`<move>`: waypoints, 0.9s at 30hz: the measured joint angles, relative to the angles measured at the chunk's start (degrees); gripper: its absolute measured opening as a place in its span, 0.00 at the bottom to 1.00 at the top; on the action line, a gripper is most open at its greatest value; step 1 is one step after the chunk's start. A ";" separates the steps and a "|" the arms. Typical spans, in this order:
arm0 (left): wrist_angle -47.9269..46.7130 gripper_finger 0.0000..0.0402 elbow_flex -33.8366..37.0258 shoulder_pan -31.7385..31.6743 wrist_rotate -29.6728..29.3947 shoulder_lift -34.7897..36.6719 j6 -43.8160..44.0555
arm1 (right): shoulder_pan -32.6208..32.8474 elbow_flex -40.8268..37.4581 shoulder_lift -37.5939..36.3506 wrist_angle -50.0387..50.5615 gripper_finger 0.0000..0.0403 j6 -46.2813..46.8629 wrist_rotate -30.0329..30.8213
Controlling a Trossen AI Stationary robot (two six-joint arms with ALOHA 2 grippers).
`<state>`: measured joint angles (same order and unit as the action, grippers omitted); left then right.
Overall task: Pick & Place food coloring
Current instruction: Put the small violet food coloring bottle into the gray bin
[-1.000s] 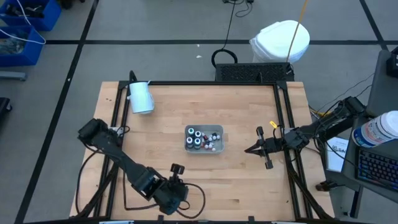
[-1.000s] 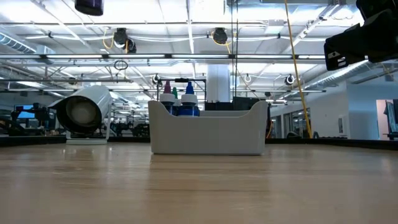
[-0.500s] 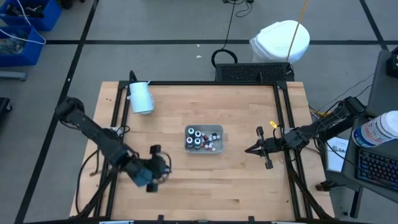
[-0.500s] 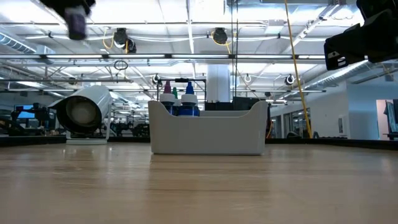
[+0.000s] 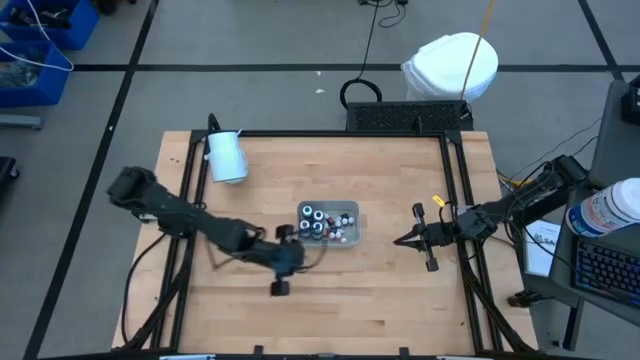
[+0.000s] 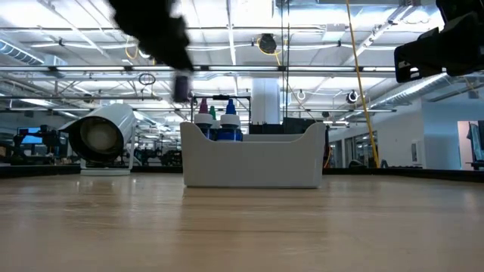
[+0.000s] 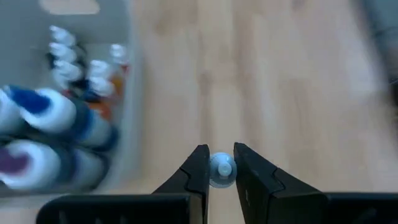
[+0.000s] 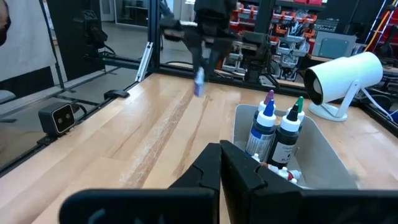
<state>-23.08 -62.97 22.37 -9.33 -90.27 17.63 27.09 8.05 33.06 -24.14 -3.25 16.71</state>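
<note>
1. Light comes from above: rows of bright ceiling strips fill the low view behind the table (image 6: 242,227), washing out toward white.
2. The high view is evenly lit, with only soft, faint shadows on the wood beside the tray (image 5: 352,240).
3. The left claw (image 7: 221,163) shows motion blur: a smeared dark shape in the low view, streaked in the right wrist view.
4. In the left wrist view the bottles (image 7: 43,124) beside the claw and the wood beyond it are soft and smeared.
5. The right claw (image 8: 222,158) looms dark and out of focus in its own view.
</note>
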 joint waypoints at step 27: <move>-10.73 0.14 -33.87 -19.81 -7.19 -29.77 -12.86 | 0.01 0.00 0.24 -0.85 0.00 0.75 -0.28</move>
<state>-33.81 -96.84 2.56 -16.51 -120.04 4.77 27.10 8.05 33.30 -24.99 -2.49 16.43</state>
